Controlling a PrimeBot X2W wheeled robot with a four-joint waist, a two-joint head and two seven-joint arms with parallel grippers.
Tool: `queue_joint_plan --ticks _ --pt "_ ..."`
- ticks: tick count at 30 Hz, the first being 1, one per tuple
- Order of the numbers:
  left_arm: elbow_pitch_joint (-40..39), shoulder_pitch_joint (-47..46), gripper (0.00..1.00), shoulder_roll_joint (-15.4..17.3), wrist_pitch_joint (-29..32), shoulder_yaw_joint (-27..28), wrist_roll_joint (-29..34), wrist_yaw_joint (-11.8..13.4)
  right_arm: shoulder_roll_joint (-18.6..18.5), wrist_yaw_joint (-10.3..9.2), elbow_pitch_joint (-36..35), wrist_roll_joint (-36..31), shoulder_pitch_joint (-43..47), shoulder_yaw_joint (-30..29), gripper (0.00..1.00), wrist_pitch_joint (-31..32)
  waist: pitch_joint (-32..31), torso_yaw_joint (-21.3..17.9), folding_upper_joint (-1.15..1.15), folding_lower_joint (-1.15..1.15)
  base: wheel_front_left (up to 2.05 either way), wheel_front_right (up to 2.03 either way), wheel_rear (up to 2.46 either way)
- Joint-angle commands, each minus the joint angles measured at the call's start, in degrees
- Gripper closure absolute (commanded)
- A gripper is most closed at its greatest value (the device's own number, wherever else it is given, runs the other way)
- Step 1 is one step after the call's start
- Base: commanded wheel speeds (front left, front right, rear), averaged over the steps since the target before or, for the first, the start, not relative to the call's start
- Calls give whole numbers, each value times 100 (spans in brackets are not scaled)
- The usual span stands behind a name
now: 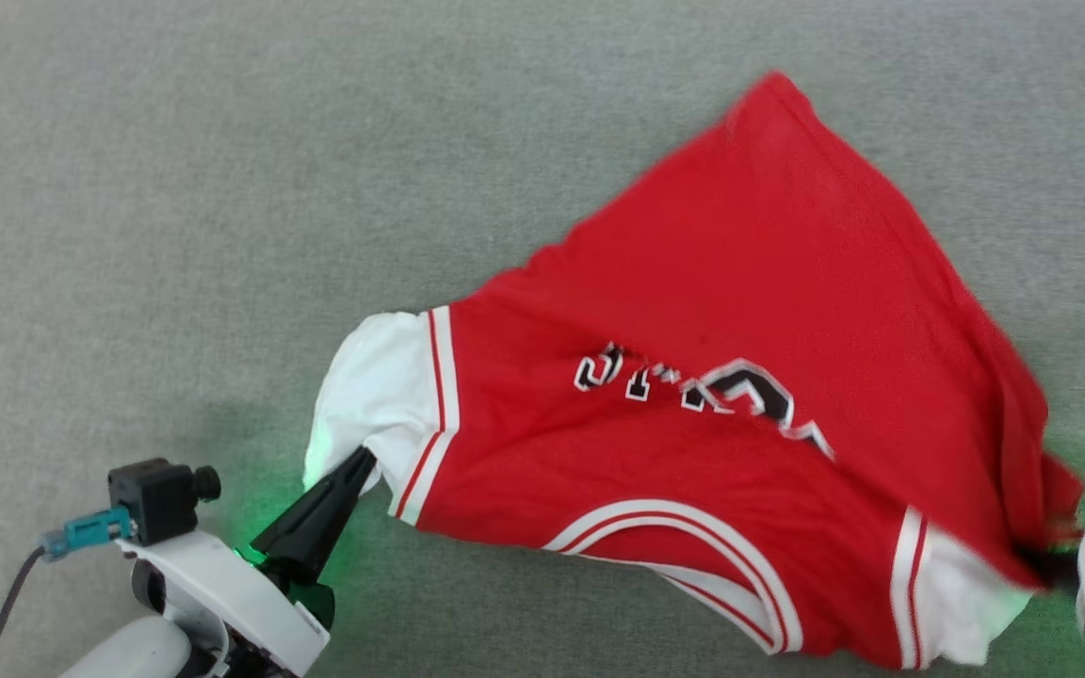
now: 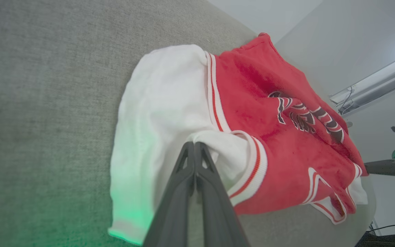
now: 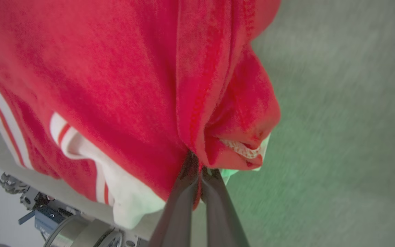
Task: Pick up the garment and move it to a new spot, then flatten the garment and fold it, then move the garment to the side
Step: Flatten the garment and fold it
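Grey surface point(image 1: 222, 188), garment point(image 1: 693, 282) in both jaws

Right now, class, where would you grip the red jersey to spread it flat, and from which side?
Grip the jersey by its two white sleeves, from the near edge: they stick out at opposite ends, so pulling apart spreads it. The left tool pinches the left sleeve; the right tool is shut on bunched red cloth by the right sleeve.

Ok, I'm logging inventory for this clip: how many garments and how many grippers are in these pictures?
garment: 1
grippers: 2 (left gripper, right gripper, both with jaws shut on the garment)
Total: 3
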Motion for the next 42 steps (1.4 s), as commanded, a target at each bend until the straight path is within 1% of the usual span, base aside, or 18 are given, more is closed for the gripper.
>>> queue_joint_plan --ticks 1,6,9,11,13,14,16,21,25,27,29,32,33,34,36,37,38,42 --pt "16 22 100 10 5 26 3 27 83 2 -122 56 298 -28 100 16 -103 -124 0 0 0 0 0" --pt "73 -79 100 -32 14 33 35 25 367 2 -254 55 1037 136 100 -68 -85 -162 0 0 0 0 0" --pt "112 -134 100 -60 28 12 47 21 482 2 -171 13 1219 334 100 -195 -71 -165 0 0 0 0 0" --pt "141 -148 100 -65 33 2 53 18 526 2 -144 -30 1186 398 100 -393 -79 -169 0 0 0 0 0" --pt "166 -152 100 -61 32 6 59 15 481 2 -147 -54 1095 431 36 -561 -92 -175 0 0 0 0 0" --pt "173 -155 100 -70 32 -4 71 13 402 2 -185 -98 1049 427 0 -628 -109 -162 0 0 0 0 0" --pt "173 -137 100 -66 30 -19 96 10 244 -1 -296 -164 1019 350 0 -672 -128 -142 0 0 0 0 0" --pt "133 -101 100 -65 21 -30 222 46 212 -1 -872 -84 817 -154 0 -575 -86 -68 0 0 0 0 0" --pt "81 -103 100 -98 12 -18 305 54 48 -1 -1244 -62 235 -403 0 -279 -6 -29 0 0 0 0 0" --pt "49 -148 100 -111 15 -18 344 50 31 -1 -1227 -117 -263 -420 0 -263 60 8 0 0 0 0 0" --pt "21 -211 100 -133 14 -20 381 44 71 -1 -1034 -308 -862 -357 0 -424 145 60 0 0 0 0 0" --pt "-6 -320 100 -197 19 -38 455 31 28 -1 -490 -700 -1701 83 0 -821 291 172 0 0 0 0 0" --pt "-5 -359 100 -206 23 -49 479 26 73 -1 -259 -770 -1962 223 0 -952 350 207 0 0 0 0 0" --pt "-5 -359 100 -206 23 -49 479 26 73 -1 -259 -770 -1962 223 0 -952 350 207 0 0 0 0 0" --pt "0 -458 100 -261 36 -77 544 15 167 -1 277 -892 -2455 475 0 -1197 453 292 0 0 0 0 0" --pt "7 -559 100 -315 38 -106 580 9 169 -1 817 -1014 -2843 741 0 -1364 552 386 0 0 0 0 0" --pt "7 -559 100 -315 38 -106 580 9 169 -1 817 -1014 -2843 741 0 -1364 552 386 0 0 0 0 0" --pt "45 -760 100 -423 48 -179 623 -16 -10 -1 1750 -1193 -3442 1306 0 -1658 728 584 0 0 0 0 0"
